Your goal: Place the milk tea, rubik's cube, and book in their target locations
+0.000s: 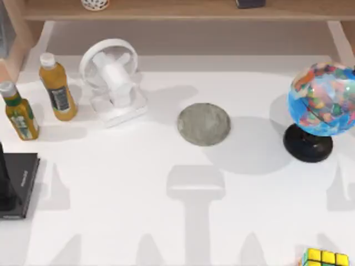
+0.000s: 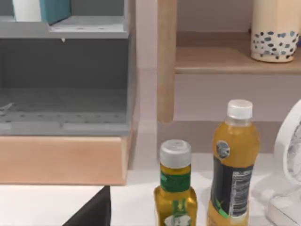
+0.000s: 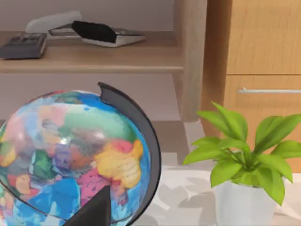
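— White table [image 1: 166, 221] is lying mostly bare across the middle and front, with a wooden shelf [image 2: 221, 59] running behind it. Where are the task's things sitting?

— The milk tea [image 2: 275, 30] is standing on that shelf, the book [image 2: 54, 8] is lying flat at the table's far left edge, and the rubik's cube [image 1: 325, 258] is sitting at the table's near edge, far right.

— And the grippers?

— Only a dark wedge is showing for the left gripper [image 2: 91, 212] and for the right gripper [image 3: 91, 212]; whether either is open or holding anything, I cannot tell.

— What is worrying you?

— The cube is hugging the edge, so a sideways nudge could be sending it off. The globe [image 1: 321, 102] is standing near the right arm's likely path and looking top-heavy. At the left, the two bottles [image 1: 56, 86] are standing close together beside the fan [image 1: 113, 80], looking easy to topple.

— Room to move?

— Plenty around the grey coaster [image 1: 204, 124], which is lying well apart from everything.
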`<state>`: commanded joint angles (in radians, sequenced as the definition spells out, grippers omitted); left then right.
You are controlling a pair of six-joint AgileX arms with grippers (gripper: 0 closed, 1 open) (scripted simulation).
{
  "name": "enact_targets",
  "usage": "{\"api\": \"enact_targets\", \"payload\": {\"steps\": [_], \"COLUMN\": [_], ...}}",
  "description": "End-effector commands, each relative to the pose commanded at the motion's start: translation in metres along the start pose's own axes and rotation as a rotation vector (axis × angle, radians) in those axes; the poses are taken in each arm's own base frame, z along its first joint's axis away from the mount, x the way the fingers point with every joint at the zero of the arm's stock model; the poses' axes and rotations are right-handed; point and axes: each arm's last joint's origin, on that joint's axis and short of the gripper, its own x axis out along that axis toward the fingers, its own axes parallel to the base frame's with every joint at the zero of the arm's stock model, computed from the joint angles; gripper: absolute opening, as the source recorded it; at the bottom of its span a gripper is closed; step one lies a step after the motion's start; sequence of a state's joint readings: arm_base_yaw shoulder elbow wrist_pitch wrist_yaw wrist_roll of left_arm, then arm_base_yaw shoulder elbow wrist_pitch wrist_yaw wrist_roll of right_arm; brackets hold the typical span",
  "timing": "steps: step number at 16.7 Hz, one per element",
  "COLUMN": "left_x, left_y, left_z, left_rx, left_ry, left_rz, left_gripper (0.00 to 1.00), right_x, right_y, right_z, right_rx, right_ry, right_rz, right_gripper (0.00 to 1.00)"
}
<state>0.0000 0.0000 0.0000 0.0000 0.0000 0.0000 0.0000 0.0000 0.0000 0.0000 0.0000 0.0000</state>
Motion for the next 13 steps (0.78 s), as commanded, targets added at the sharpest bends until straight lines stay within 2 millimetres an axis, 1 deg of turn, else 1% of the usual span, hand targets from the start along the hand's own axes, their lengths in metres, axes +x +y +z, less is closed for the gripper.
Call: {"api": "enact_targets", "payload": {"steps": [2,4,6,8,10,11,13], "left_x": [0.000,0.000,0.002,0.009,0.023,0.035,0.066], "left_y": [0.000,-0.001,-0.002,-0.005,-0.009,-0.011,-0.019], "left_z": [0.000,0.010,0.029,0.054,0.082,0.094,0.113], "left_rx": [0.000,-0.001,-0.005,-0.010,-0.016,-0.018,-0.021], "left_ry": [0.000,-0.018,-0.050,-0.081,-0.097,-0.096,-0.077], "left_rz": [0.000,-0.003,-0.008,-0.012,-0.014,-0.015,-0.016], "left_gripper": [1.00,1.00,1.00,1.00,1.00,1.00,1.00], "right_x": [0.000,0.000,0.000,0.000,0.000,0.000,0.000], "right_y": [0.000,0.000,0.000,0.000,0.000,0.000,0.000], "right_z": [0.000,0.000,0.000,0.000,0.000,0.000,0.000], "right_rx": [0.000,0.000,0.000,0.000,0.000,0.000,0.000], "right_ry": [0.000,0.000,0.000,0.000,0.000,0.000,0.000], "right_rz": [0.000,0.000,0.000,0.000,0.000,0.000,0.000], "right_gripper": [1.00,1.00,1.00,1.00,1.00,1.00,1.00]}}
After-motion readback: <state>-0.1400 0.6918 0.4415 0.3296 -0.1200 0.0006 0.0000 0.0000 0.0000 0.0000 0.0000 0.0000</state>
